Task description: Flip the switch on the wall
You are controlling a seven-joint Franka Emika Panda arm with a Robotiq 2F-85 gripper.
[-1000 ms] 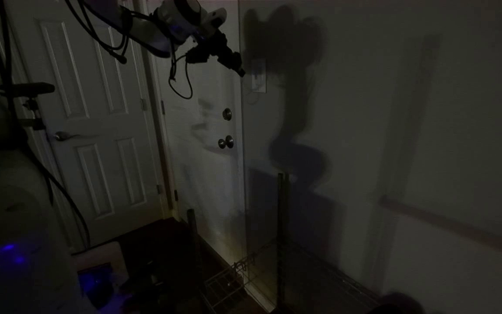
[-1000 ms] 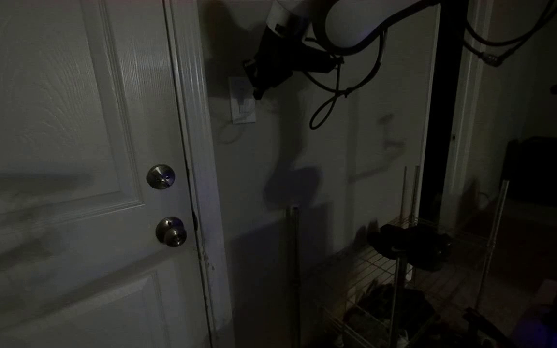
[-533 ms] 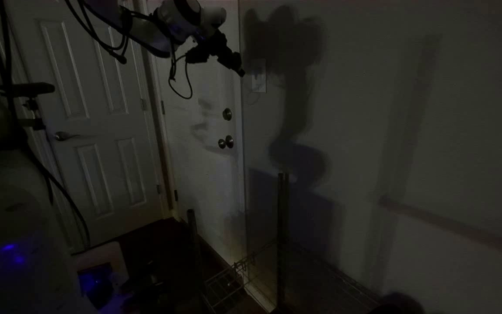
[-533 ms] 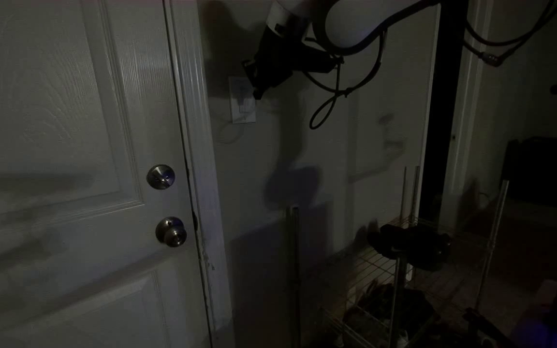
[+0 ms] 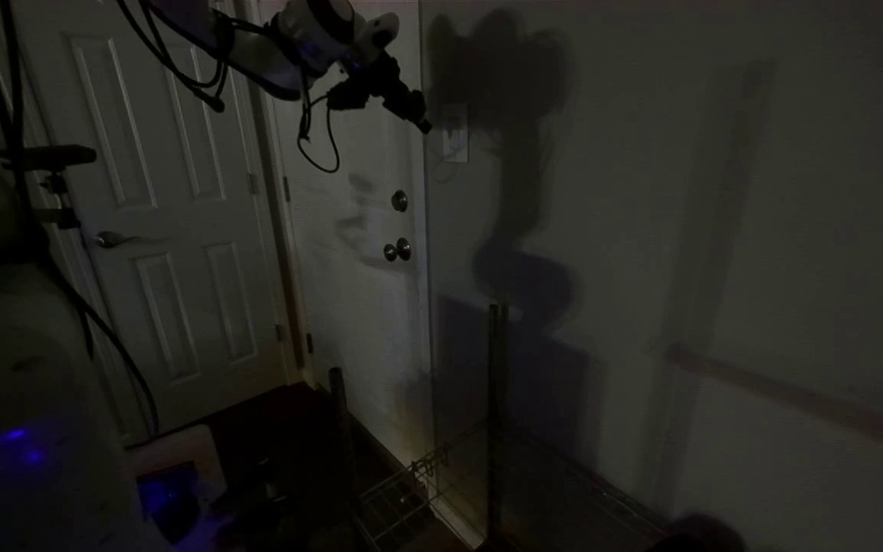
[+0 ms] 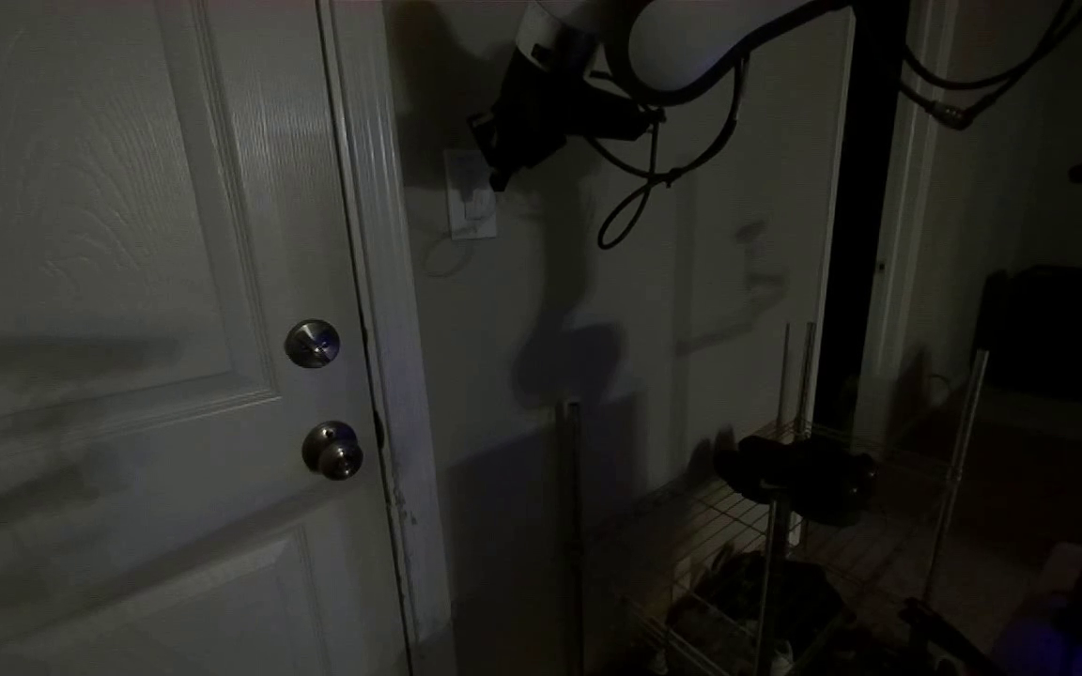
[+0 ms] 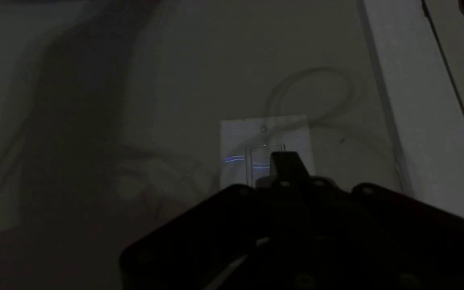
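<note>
Dim in here. Task's thing — a small white rectangular light-switch plate (image 5: 455,133) — is fixed upright on the smooth, plain white painted wall (image 5: 625,230), just beside the white door trim (image 6: 386,235); presumably put there to be handy for anyone using the white panelled door (image 6: 118,235). The black two-fingered tool (image 7: 290,161) is narrowed right down, tips together, nothing seen between; likely so as to give one blunt prod, since the plate's white rocker (image 7: 259,157) wants pushing, not gripping. In an exterior view the tool (image 5: 425,128) slants down toward the plate, tip near but apart. I judge this the lining-up, flip not yet made. Wrist view puts the tip over one long side of the rocker, so a push from there might slip off; a small shift to the middle seems called for.
</note>
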